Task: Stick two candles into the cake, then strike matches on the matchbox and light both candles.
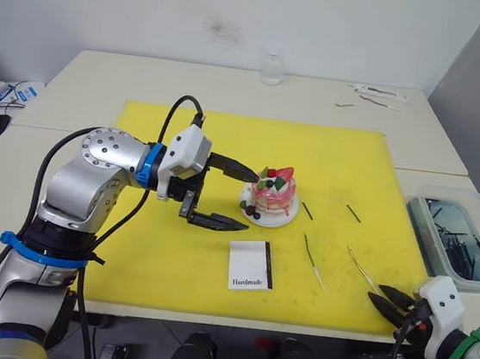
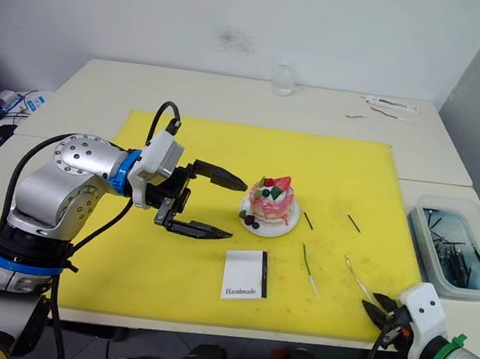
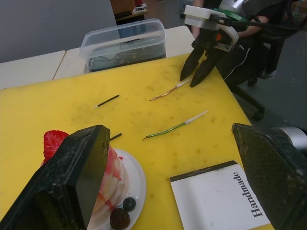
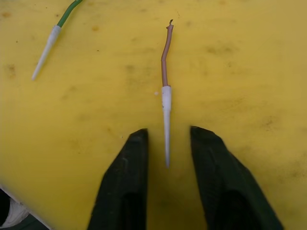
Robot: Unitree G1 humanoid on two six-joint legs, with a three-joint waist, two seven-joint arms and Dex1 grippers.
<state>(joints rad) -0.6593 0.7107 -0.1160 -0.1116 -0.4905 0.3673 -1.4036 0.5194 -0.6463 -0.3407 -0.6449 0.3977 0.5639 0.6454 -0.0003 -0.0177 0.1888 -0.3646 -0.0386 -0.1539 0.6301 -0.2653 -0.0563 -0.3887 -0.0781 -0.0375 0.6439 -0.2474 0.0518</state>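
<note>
The right gripper, its black fingers narrowly parted, straddles the pale tip of the thin, kinked golden candle lying flat on the matte yellow mat; such a wiry taper may roll or slip from the pinch. The left gripper gapes wide beside the soft pink layered cake on its white plate.

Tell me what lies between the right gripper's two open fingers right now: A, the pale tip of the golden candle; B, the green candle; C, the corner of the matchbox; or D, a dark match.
A: in the right wrist view the golden candle lies on the yellow mat with its pale tip between the open fingers of the right gripper, ungripped.
</note>
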